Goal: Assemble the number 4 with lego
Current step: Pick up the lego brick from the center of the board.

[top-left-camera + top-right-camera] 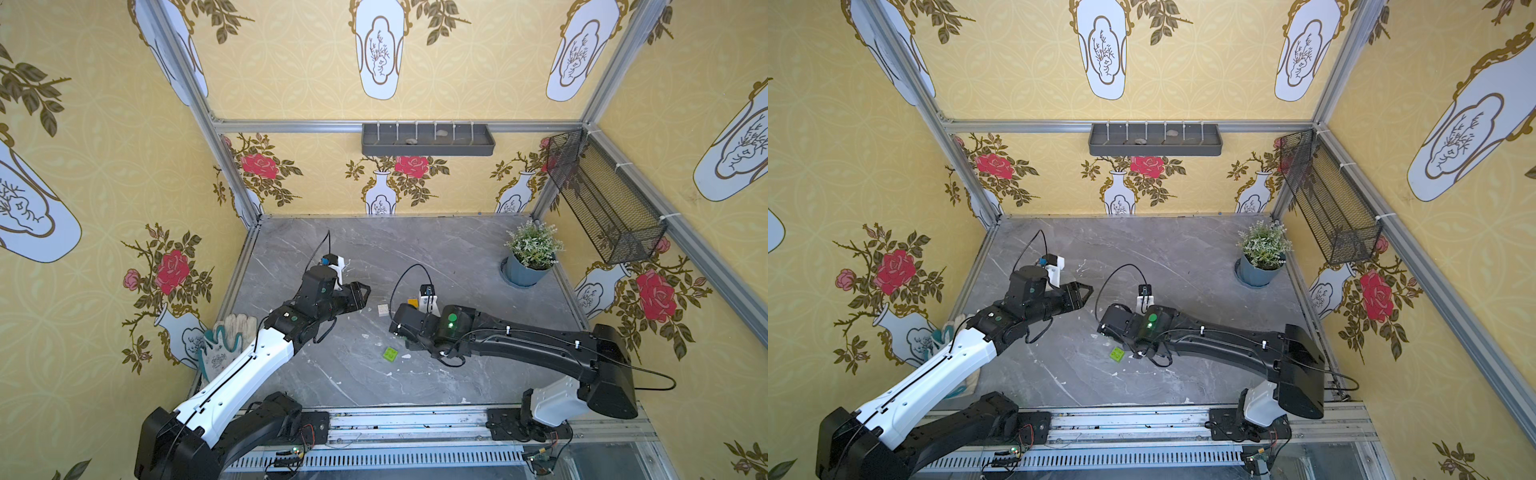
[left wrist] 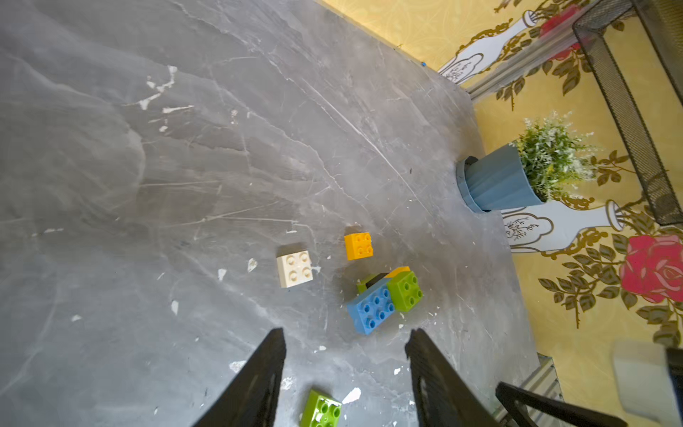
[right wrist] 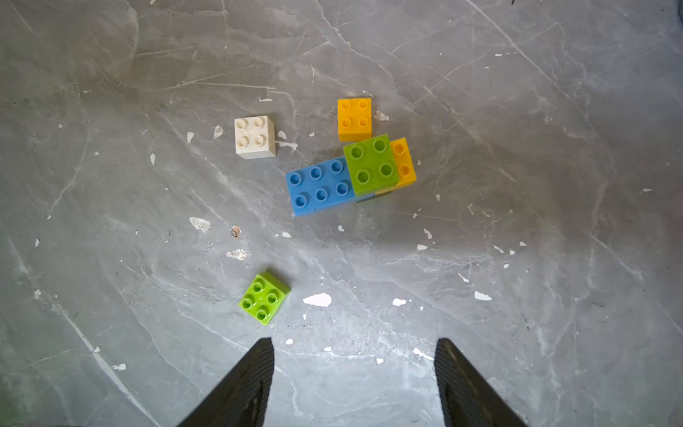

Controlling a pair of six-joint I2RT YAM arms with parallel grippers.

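Item: loose lime green brick [image 3: 264,297], square, studs up, set cornerwise to my jaws, just ahead of my right gripper [image 3: 354,344], which I judge nearer it than my left gripper [image 2: 346,331]. The number 4 [image 3: 351,175], part-built, sits farther ahead, its blue brick [image 3: 319,186] lying long axis across my right gripper's line of reach. Both grippers: jaws apart, holding and touching nothing.

Bright, even light; the lego [image 3: 369,164] casts only faint, soft shadows on the surface [image 3: 148,222]. Both top views bow outward at their edges. The left wrist view is slightly blurred.
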